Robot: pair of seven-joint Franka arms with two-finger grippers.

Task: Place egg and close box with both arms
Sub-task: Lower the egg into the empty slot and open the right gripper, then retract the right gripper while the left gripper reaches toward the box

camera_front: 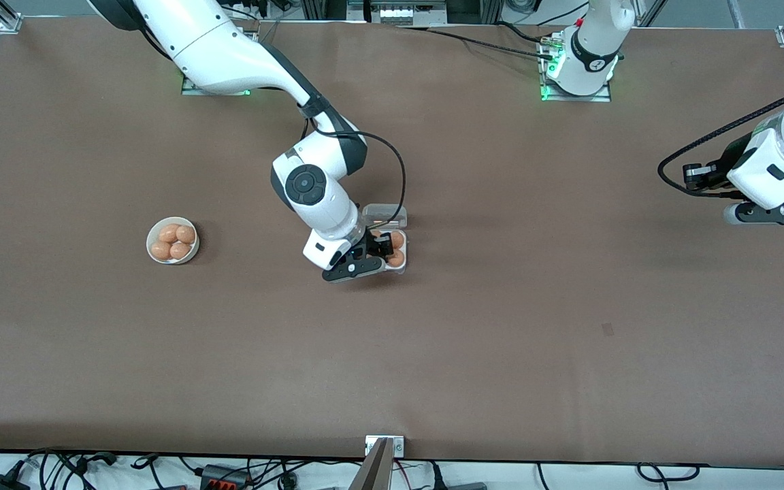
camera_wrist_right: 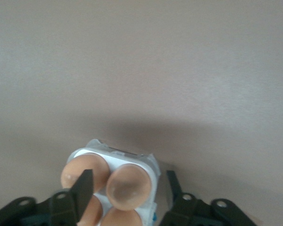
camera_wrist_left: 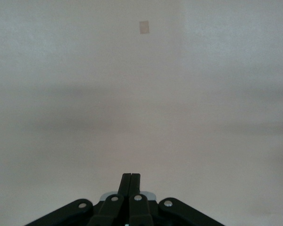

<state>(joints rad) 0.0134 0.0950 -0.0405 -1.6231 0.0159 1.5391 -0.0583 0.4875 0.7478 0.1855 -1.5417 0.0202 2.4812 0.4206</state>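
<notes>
The box stands mid-table, its clear lid open and lying farther from the front camera than the tray. Tan-orange eggs fill the cells that show; two are seen in the front view, the others are under the gripper. In the right wrist view all four cells hold an egg in the pale tray. My right gripper hangs open just over the box, holding nothing; one finger is over an egg, the other outside the tray wall. My left gripper is shut and empty, waiting over bare table at the left arm's end.
A round white bowl holding several more eggs sits toward the right arm's end of the table. A small tape patch lies on the brown tabletop, nearer the front camera than the box.
</notes>
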